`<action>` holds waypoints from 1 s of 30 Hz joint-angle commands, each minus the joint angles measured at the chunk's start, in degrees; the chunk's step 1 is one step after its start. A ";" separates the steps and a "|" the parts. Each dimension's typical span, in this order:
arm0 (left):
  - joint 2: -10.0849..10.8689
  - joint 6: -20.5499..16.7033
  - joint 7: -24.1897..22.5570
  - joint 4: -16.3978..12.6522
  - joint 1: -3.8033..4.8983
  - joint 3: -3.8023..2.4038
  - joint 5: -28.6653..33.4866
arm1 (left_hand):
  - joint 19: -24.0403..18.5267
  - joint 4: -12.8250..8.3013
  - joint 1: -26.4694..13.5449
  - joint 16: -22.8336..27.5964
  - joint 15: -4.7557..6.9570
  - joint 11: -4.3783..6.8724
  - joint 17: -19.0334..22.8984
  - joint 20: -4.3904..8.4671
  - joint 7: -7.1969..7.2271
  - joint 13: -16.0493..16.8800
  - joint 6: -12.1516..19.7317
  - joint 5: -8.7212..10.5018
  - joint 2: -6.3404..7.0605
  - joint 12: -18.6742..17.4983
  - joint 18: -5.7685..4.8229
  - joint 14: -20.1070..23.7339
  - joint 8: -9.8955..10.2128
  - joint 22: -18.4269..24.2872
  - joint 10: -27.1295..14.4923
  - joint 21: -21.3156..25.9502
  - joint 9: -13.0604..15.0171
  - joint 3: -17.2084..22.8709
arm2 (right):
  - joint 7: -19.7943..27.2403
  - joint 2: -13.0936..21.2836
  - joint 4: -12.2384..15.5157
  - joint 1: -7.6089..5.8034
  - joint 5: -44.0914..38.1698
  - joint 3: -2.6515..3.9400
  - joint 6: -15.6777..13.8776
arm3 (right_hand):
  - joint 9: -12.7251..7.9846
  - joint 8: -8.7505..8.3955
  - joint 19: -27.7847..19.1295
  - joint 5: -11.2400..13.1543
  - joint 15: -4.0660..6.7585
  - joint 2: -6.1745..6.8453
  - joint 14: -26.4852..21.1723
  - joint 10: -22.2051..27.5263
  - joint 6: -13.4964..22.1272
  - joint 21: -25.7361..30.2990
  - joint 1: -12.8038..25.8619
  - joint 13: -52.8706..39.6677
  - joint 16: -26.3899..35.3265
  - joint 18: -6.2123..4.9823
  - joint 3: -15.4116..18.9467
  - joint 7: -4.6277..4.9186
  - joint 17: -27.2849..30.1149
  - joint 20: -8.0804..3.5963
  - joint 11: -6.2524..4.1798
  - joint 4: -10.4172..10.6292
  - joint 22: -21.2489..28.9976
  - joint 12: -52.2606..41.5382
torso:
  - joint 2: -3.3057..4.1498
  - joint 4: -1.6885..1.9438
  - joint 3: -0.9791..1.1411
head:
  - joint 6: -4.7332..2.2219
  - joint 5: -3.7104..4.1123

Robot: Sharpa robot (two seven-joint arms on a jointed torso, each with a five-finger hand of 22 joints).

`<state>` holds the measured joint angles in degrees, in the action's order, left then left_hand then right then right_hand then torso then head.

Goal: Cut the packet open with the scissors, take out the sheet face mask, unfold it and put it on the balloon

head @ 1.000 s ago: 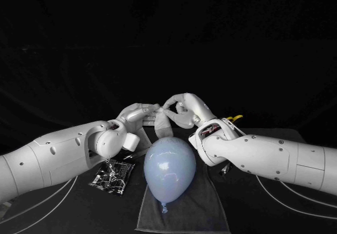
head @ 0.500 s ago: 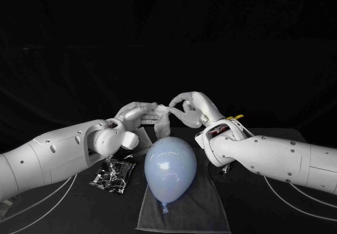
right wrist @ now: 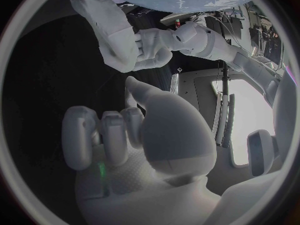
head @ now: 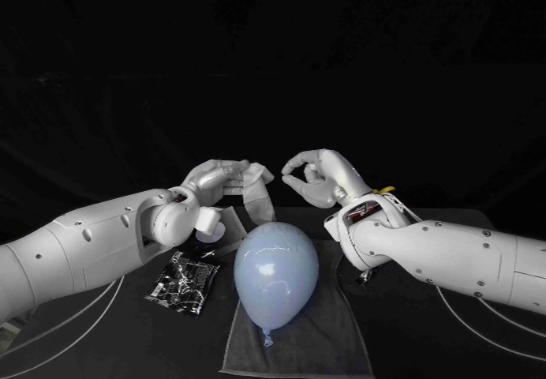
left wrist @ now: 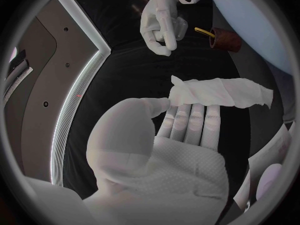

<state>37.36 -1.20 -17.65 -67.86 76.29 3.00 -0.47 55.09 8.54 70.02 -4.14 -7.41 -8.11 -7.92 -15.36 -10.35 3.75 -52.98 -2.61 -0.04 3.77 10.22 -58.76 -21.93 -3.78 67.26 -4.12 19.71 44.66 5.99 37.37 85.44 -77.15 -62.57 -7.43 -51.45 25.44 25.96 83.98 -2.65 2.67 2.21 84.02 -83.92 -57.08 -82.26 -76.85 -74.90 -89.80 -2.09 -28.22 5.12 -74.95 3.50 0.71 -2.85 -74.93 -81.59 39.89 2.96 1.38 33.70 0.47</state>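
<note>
The pale blue balloon (head: 275,267) lies on a grey towel (head: 330,339) in the middle of the table. Above its far end my left hand (head: 219,178) pinches the folded white sheet mask (head: 258,197), which hangs down toward the balloon. The left wrist view shows the mask (left wrist: 220,92) held at that hand's fingertips (left wrist: 187,116). My right hand (head: 316,174) hovers a short way to the right of the mask, fingers curled in with nothing in them. The right wrist view has the mask (right wrist: 103,27) in the left hand (right wrist: 149,49), apart from the right hand (right wrist: 134,135).
The cut dark packet (head: 182,285) lies on the table left of the balloon, under my left forearm. The scissors, with a yellow handle (head: 381,190), lie right of the towel behind my right arm; the left wrist view shows them (left wrist: 219,38) too.
My right hand has let go of the mask and drawn off to the right, its fingers curling in. The left hand keeps the mask, which now hangs from it alone.
</note>
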 commanded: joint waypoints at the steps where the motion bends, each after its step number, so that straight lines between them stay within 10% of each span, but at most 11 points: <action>1: -0.31 1.42 -1.19 1.13 0.64 -0.18 -0.71 | 0.27 0.02 0.64 -0.04 0.05 0.07 -0.08 -0.07 -0.07 -0.01 -0.08 -0.25 -0.09 -0.11 0.46 -0.16 -0.21 -0.03 0.31 -0.29 0.05 0.32 | 1.08 0.13 -0.32 -0.05 -0.22 0.05 1.62 | 0.09 0.45 3.15 -0.15 0.42 0.30 5.98 -1.34 0.01 -0.14 0.50 -9.54 -0.20 0.48 0.10 -0.33 -15.05 -0.38 -0.25 -0.22 -12.93 -0.36 | -0.07 0.02 0.03 | -0.09 -0.15; 11: -0.71 3.82 -0.16 2.67 1.45 -0.28 -2.84 | 0.25 0.01 0.66 -0.03 0.05 0.07 -0.08 -0.07 -0.07 -0.02 -0.06 -0.25 -0.07 -0.12 0.44 -0.14 -0.20 -0.02 0.29 -0.27 0.05 0.34 | -1.04 -0.42 -1.66 -0.41 3.88 0.09 6.12 | 0.36 0.87 2.37 -0.12 0.48 -0.10 5.98 1.17 1.39 1.84 2.21 -6.79 -0.20 0.07 0.05 -0.46 -15.05 -0.49 -0.28 0.67 -12.37 3.80 | -0.03 0.07 -0.01 | -1.05 -0.37; 18: -0.83 3.06 -0.09 2.05 1.53 -0.28 -3.60 | 0.24 0.00 0.67 -0.02 0.05 0.06 -0.08 -0.08 -0.07 -0.02 -0.05 -0.24 -0.05 -0.13 0.44 -0.13 -0.20 -0.02 0.29 -0.27 0.06 0.34 | -4.48 -1.99 -2.07 -0.54 10.07 0.09 9.86 | -2.30 -4.23 1.45 -0.12 -1.67 4.32 5.98 3.13 7.03 4.20 12.02 -5.20 -0.20 -0.31 6.81 2.59 -15.05 0.93 2.31 7.97 -11.70 6.34 | -0.04 0.14 -0.02 | -1.30 -0.24; 30: -1.80 -0.57 -0.67 1.26 1.52 -0.23 -6.49 | 0.16 0.02 0.69 0.03 0.01 0.04 -0.06 -0.11 -0.03 -0.04 0.03 -0.24 0.01 -0.19 0.42 -0.04 -0.18 0.00 0.18 -0.22 0.06 0.37 | -11.03 -5.57 -3.92 -0.60 23.61 0.11 15.52 | -0.76 -2.04 0.05 -0.15 -1.03 3.80 5.91 3.23 3.96 8.07 14.24 -5.33 -0.07 -1.18 12.01 1.37 -14.79 0.99 1.42 14.26 -10.60 6.01 | 0.08 0.19 -0.08 | -1.67 -0.15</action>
<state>35.76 -0.37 -17.44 -66.39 77.72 2.83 -4.97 55.08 8.54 70.02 -4.14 -7.41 -8.11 -7.91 -15.36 -10.35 3.75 -52.98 -2.66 -0.04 3.78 10.16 -58.76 -21.92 -3.78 67.26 -4.12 19.67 44.65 -1.75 31.94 81.67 -77.69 -45.38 -7.39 -39.55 24.53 23.72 84.09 -2.66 1.31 6.17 84.13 -80.58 -52.84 -74.43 -63.02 -74.91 -89.80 -2.09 -16.27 6.54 -74.95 4.45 2.51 11.02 -74.95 -75.37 39.91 3.11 1.32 32.04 0.32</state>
